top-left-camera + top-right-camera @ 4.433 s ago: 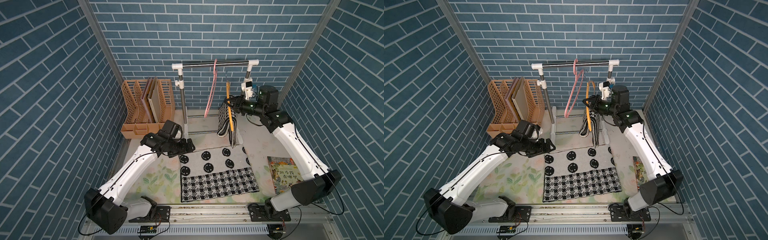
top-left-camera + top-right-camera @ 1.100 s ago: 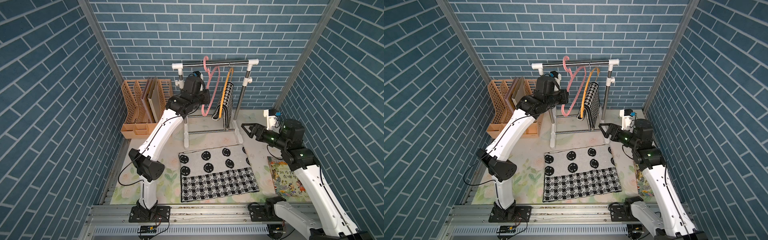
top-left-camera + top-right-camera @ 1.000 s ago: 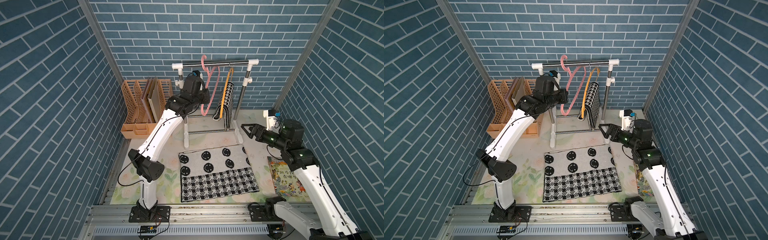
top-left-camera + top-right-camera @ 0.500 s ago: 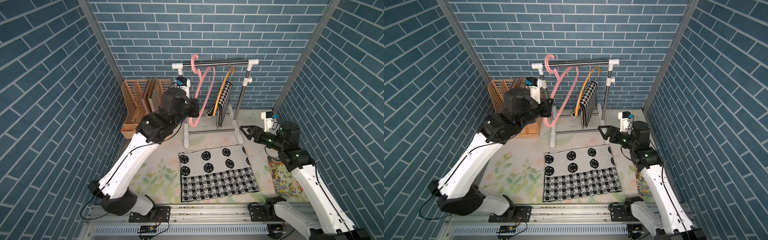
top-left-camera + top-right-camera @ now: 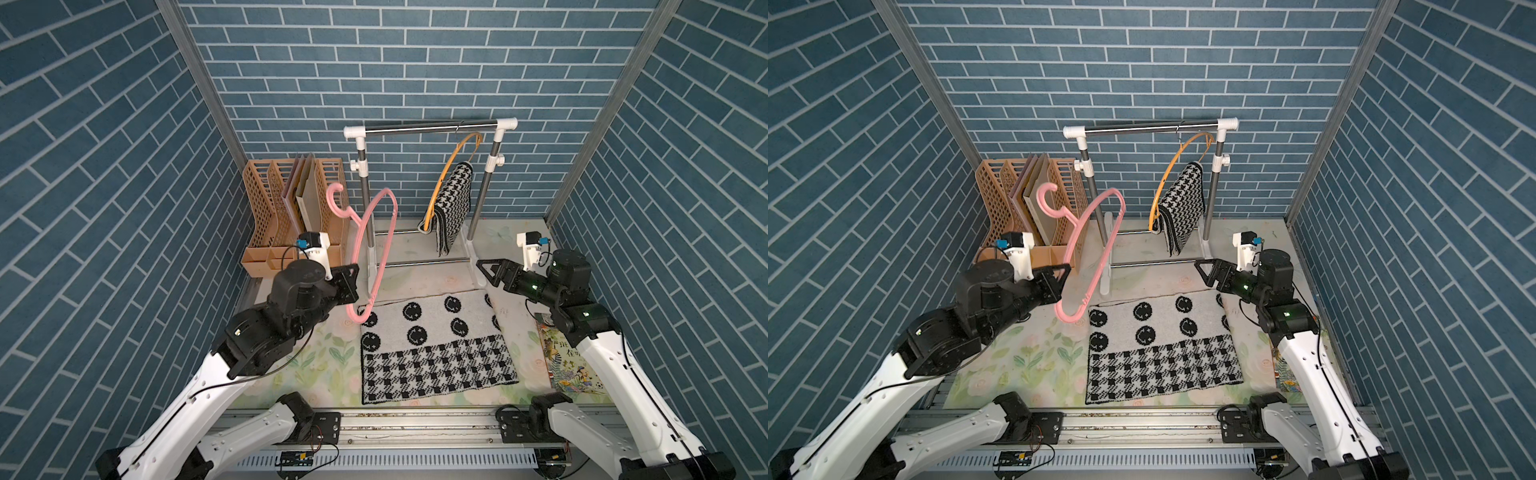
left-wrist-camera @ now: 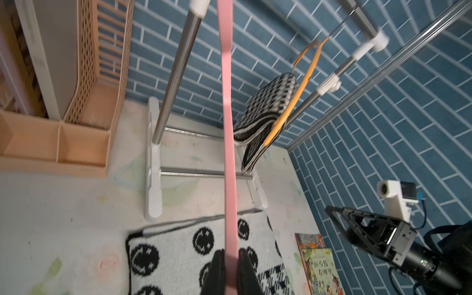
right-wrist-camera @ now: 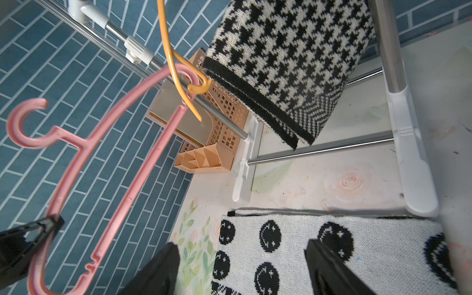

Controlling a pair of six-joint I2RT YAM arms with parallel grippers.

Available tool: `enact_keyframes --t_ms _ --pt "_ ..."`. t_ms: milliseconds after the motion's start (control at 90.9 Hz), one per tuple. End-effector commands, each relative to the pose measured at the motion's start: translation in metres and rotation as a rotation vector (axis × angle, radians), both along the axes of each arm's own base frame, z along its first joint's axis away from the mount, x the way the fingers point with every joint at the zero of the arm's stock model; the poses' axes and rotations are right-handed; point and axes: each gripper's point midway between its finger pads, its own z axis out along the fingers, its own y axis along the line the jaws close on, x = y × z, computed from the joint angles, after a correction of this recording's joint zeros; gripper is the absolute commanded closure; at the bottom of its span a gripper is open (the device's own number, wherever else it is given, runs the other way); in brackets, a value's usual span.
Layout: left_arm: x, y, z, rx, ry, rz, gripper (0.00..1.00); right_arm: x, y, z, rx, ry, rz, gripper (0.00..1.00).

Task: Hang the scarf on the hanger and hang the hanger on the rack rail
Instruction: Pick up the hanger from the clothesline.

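The scarf (image 5: 432, 340) (image 5: 1158, 345), black and white with smiley faces and checks, lies flat on the table. My left gripper (image 5: 353, 272) (image 5: 1065, 270) is shut on the pink hanger (image 5: 376, 245) (image 5: 1096, 241), holding it tilted in the air just left of the scarf's far corner. In the left wrist view the two fingers (image 6: 231, 255) pinch the hanger's pink bar (image 6: 227, 115) above the scarf (image 6: 173, 255). My right gripper (image 5: 482, 268) (image 5: 1200, 266) (image 7: 240, 244) is open and empty, hovering over the scarf's far right edge (image 7: 293, 237).
The clothes rack (image 5: 432, 126) stands at the back. An orange hanger (image 5: 446, 174) on it carries a houndstooth scarf (image 5: 455, 203). A tan file organizer (image 5: 274, 208) sits at the back left. A picture book (image 5: 569, 365) lies right of the flat scarf.
My left arm has lifted the pink hanger off the rack's rail and now holds it up to the left of the scarf. The right gripper opened and moved down and to the right.
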Motion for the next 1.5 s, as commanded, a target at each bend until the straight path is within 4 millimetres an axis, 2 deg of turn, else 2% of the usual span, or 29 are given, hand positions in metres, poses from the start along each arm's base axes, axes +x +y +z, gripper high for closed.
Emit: enact_keyframes --t_ms 0,33,110,297,440,528,572,693,781,902,1023,1034,1078,1276,1485 --pt "-0.016 0.004 -0.045 -0.111 0.14 0.052 1.0 0.001 -0.007 0.0 -0.004 -0.021 -0.039 0.18" --pt "-0.019 0.004 -0.061 -0.119 0.173 0.057 1.0 0.001 -0.009 -0.006 -0.022 -0.017 -0.05 0.18" --pt "-0.029 0.001 -0.082 -0.16 0.206 0.047 1.0 -0.002 -0.015 -0.021 -0.058 0.003 -0.071 0.18" --pt "-0.042 -0.016 -0.102 -0.202 0.252 0.015 1.0 -0.013 -0.022 -0.065 -0.08 0.085 -0.099 0.19" --pt "-0.06 -0.051 -0.119 -0.256 0.279 -0.027 1.0 -0.022 -0.03 -0.097 -0.097 0.137 -0.139 0.19" --pt "-0.077 -0.076 -0.132 -0.191 0.277 -0.05 1.0 -0.028 -0.034 -0.113 -0.097 0.165 -0.163 0.19" --pt "-0.083 -0.081 -0.133 -0.152 0.264 -0.028 1.0 -0.032 -0.035 -0.119 -0.095 0.176 -0.168 0.19" --pt "-0.092 -0.086 -0.139 -0.154 0.255 0.026 1.0 -0.039 -0.039 -0.127 -0.098 0.186 -0.179 0.19" --pt "-0.099 -0.096 -0.151 -0.183 0.259 0.04 1.0 -0.044 -0.044 -0.133 -0.121 0.194 -0.2 0.19" --pt "-0.115 -0.118 -0.165 -0.126 0.212 0.073 1.0 -0.049 -0.051 -0.139 -0.168 0.194 -0.215 0.19" --pt "-0.133 -0.147 -0.167 -0.043 0.129 0.105 1.0 -0.055 -0.052 -0.147 -0.208 0.209 -0.193 0.19" --pt "-0.134 -0.15 -0.158 -0.068 0.131 0.108 1.0 -0.055 -0.052 -0.147 -0.21 0.209 -0.191 0.19" --pt "-0.137 -0.158 -0.165 -0.03 0.12 0.125 1.0 -0.056 -0.052 -0.15 -0.22 0.213 -0.182 0.19" --pt "-0.143 -0.159 -0.187 -0.054 0.105 0.231 1.0 -0.058 -0.055 -0.158 -0.248 0.234 -0.188 0.19" --pt "-0.148 -0.17 -0.231 -0.076 0.157 0.249 1.0 -0.055 -0.07 -0.171 -0.298 0.292 -0.279 0.2"
